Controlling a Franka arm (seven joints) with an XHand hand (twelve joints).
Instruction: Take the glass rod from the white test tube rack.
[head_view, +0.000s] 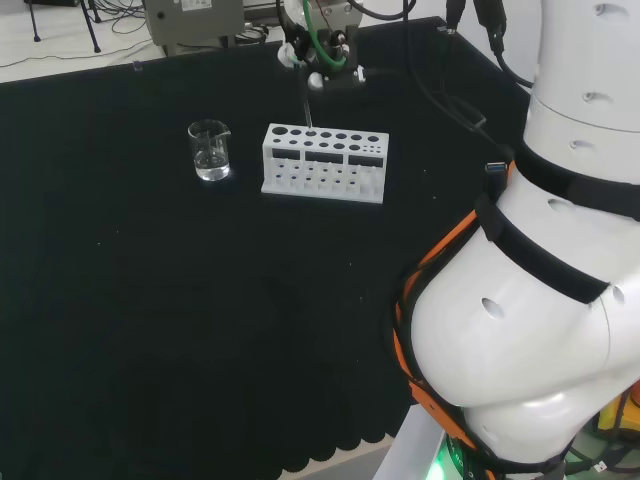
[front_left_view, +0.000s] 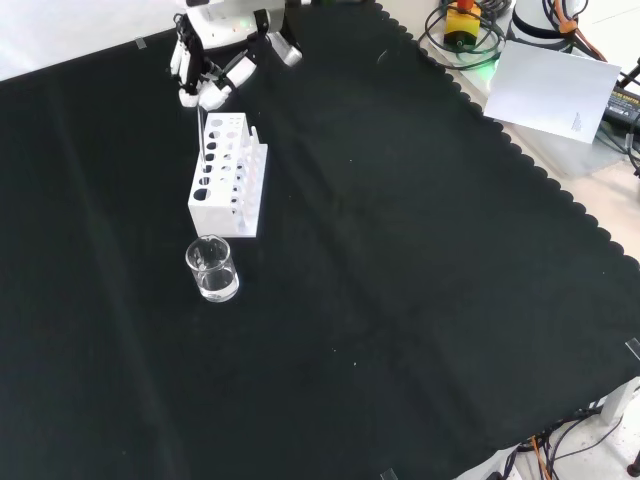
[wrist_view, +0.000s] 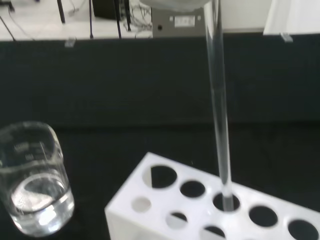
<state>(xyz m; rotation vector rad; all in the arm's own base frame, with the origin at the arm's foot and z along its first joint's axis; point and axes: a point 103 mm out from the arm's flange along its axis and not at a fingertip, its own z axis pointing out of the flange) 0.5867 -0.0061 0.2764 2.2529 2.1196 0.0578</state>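
In the head view, going left to right: a small glass beaker (head_view: 209, 150) with a little clear liquid stands on the black tabletop (head_view: 150, 320), just beside the left end of the white test tube rack (head_view: 324, 165). I read the beaker as parked clear of the work, since nothing reaches toward it. The rack lies with its long side across the view, rows of holes facing up.

The glass rod (head_view: 304, 100) stands in a hole in the rack's far row, near the left end. The wrist view confirms it: the rod (wrist_view: 218, 100) drops into a hole (wrist_view: 226, 202) of the rack (wrist_view: 165, 210), lower end still seated, with the beaker (wrist_view: 32, 180) off to one side.

Long axis: close to vertical, leaning slightly, upper end pointing up into the robot hand (head_view: 322, 62), lower end down into the rack. That suits a straight lift along the rod's own axis.

The robot hand sits directly above the rack, at the rod's top. In the front view the robot hand (front_left_view: 215, 60) has its fingers curled around the rod's (front_left_view: 201, 130) upper end, so I judge it is gripping the rod. The rod is not yet out; I would next lift straight up to avoid levering against the hole's rim.
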